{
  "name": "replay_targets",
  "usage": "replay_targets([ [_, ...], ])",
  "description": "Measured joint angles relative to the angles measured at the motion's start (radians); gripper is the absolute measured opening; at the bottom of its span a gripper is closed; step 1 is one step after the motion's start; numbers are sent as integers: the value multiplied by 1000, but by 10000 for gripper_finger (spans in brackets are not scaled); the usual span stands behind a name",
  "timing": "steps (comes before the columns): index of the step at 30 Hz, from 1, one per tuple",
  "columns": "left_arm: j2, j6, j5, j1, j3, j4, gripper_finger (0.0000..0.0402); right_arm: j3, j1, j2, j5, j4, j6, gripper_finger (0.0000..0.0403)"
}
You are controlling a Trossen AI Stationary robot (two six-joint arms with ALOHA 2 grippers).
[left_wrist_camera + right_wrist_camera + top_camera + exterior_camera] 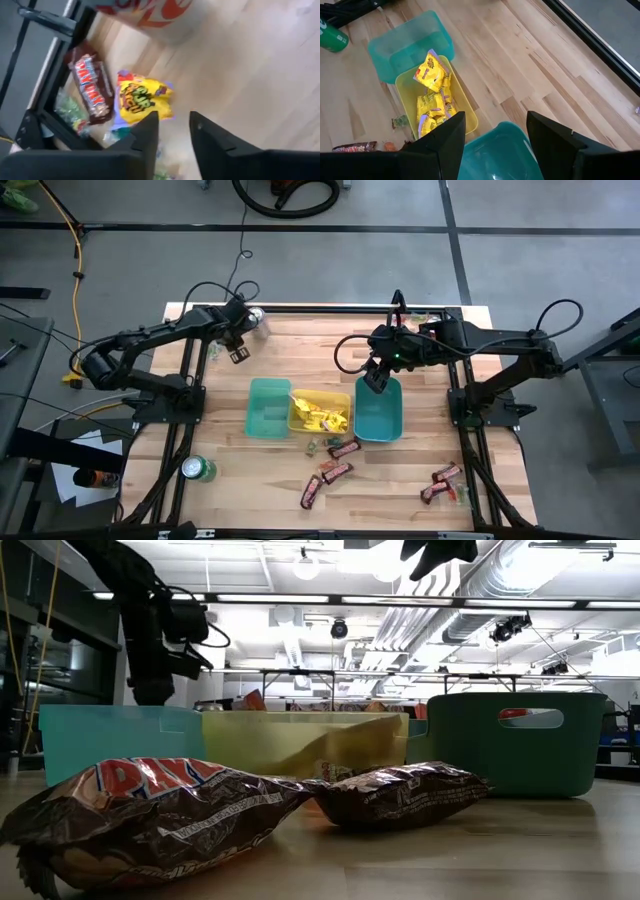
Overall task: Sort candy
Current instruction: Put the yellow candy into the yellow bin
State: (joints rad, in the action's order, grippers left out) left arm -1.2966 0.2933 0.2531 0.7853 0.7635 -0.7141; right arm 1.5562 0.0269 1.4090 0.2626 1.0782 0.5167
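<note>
Sorting is partly done: yellow packets (pixel 320 414) fill the yellow bin (pixel 296 423) (mid-table); brown bars (pixel 333 470) remain near the front edge. Left gripper (pixel 173 131) is down at table level, slightly parted and empty, by a far-left corner packet (pixel 141 96); right gripper (pixel 495 134), half-open and empty, hangs over the dark teal bin (pixel 396 423).

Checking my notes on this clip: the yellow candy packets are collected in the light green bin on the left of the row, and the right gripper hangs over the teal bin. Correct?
Not quite. The yellow candy packets lie in the yellow bin in the middle of the row, not the light green bin, as the high view shows. The right gripper does hang over the teal bin.
</note>
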Motion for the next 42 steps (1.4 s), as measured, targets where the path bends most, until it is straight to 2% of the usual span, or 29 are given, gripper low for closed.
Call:
replay_targets([
  [8, -90, 59, 19, 2, 0, 7, 203, 0, 0, 0, 0, 0, 29, 206],
  [14, -118, 60, 23, 38, -3, 42, 234, 0, 0, 0, 0, 0, 58, 206],
  [18, -109, 81, 28, 68, -61, 91, 234, 0, 0, 0, 0, 0, 64, 206],
  [22, -97, 112, 22, 37, -96, 182, 231, 0, 0, 0, 13, -1, 90, 206],
  [27, -97, 121, 63, 26, -125, 263, 230, 0, -1, 0, 26, -6, 102, 206],
  [34, -99, 147, 108, 10, -146, 296, 230, 0, -1, 0, 25, -6, 121, 206],
  [36, -110, 147, 149, 9, -146, 306, 227, 0, -1, 0, 25, -6, 134, 206],
  [39, -129, 157, 196, 4, -146, 310, 206, 0, -1, 0, 25, -6, 134, 206],
  [42, -144, 165, 227, -2, -146, 318, 158, 0, -1, 0, 25, -6, 134, 206],
])
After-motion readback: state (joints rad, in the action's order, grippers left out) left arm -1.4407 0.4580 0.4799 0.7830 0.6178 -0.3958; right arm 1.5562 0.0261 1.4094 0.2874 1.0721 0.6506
